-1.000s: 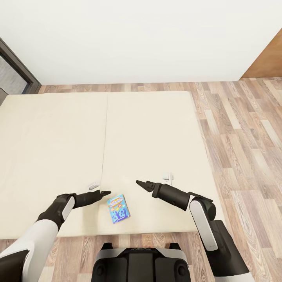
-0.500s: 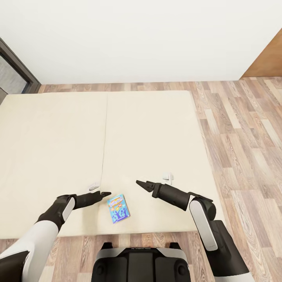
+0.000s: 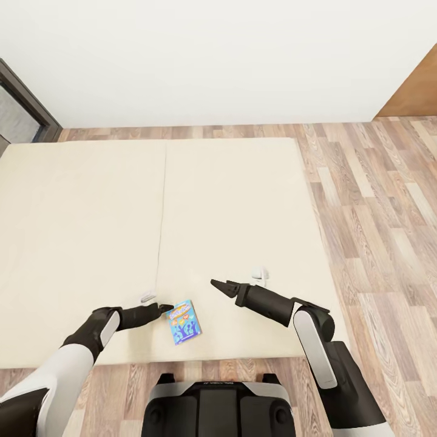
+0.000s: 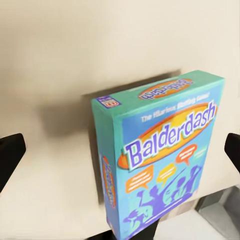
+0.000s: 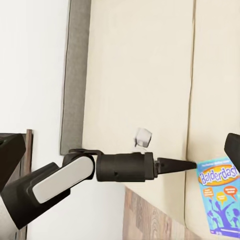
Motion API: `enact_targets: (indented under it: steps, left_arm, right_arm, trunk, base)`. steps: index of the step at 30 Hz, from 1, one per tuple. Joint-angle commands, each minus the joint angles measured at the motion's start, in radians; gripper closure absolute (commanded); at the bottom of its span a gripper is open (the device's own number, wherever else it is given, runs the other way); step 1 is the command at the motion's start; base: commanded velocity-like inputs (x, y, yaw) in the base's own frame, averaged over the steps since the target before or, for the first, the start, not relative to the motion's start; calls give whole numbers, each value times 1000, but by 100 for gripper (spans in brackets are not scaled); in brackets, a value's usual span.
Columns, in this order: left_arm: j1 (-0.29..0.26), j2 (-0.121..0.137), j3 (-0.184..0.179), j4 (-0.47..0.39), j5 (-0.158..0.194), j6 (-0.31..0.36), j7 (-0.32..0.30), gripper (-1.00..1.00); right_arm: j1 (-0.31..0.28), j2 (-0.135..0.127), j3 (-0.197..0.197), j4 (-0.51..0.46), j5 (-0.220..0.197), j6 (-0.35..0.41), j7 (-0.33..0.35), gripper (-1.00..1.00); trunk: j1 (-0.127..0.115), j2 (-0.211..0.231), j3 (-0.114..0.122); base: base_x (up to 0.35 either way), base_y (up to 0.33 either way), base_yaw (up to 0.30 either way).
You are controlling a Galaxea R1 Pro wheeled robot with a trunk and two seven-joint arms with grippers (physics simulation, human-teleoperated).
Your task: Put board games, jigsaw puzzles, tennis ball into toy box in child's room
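— What differs from a second ago?

— The whole head view has slid a little, so the camera moved. Beyond that, the left gripper [image 3: 165, 308] has come down and nearer: its tip was level with the far edge of the board game [image 3: 183, 322] and slightly apart from it, and now it sits right at the box's far left corner, touching or very nearly. The box itself has not shifted on the bed [image 3: 91, 230].

— Is the left gripper gripping anything?

— No. In the left wrist view its two dark fingertips [image 4: 11, 152] stand wide apart at the picture's edges, with the Balderdash box [image 4: 160, 150] lying between them, nothing clamped.

— Where exactly is the game?

— Flat on the cream mattress, close to the bed's near edge, just right of the seam between the two mattress halves. It is light blue-green with an orange title oval and purple cartoon figures.

— And further right?

— The right gripper [image 3: 218, 285] hangs over the mattress, well apart from the box and to its right, in the same spot as before. The fingers look close together in the head view, yet the right wrist view shows the dark tips [image 5: 232, 147] at opposite edges, so I cannot tell how far open it is. That view also catches the left arm [image 5: 75, 175] reaching toward the box [image 5: 220, 200].

— Any containers?

— None to report. Right of the bed lies the wood-plank floor [image 3: 376, 212].
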Motion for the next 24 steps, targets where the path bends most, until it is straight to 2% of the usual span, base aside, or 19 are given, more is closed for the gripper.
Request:
enact_targets:
  steps: [1,6,13,24]
  left_arm:
    - [0,-2,3,2,8,9,4,-100]
    - [0,-19,4,10,7,6,17,-100]
    - [0,-26,3,12,6,2,19,-100]
    - [0,-42,-1,12,0,-50,18,-100]
  right_arm:
    - [0,0,-1,0,-2,6,1,-100]
    - [0,0,-1,0,-2,6,1,-100]
    - [0,0,-1,0,-2,6,1,-100]
    - [0,0,-2,0,-1,6,1,-100]
  trunk:
    - [0,-1,-2]
    - [0,-1,-6]
    - [0,-1,-11]
    - [0,-1,-13]
  base:
    - [0,0,0]
    - [0,0,0]
    - [0,0,0]
    - [0,-15,0]
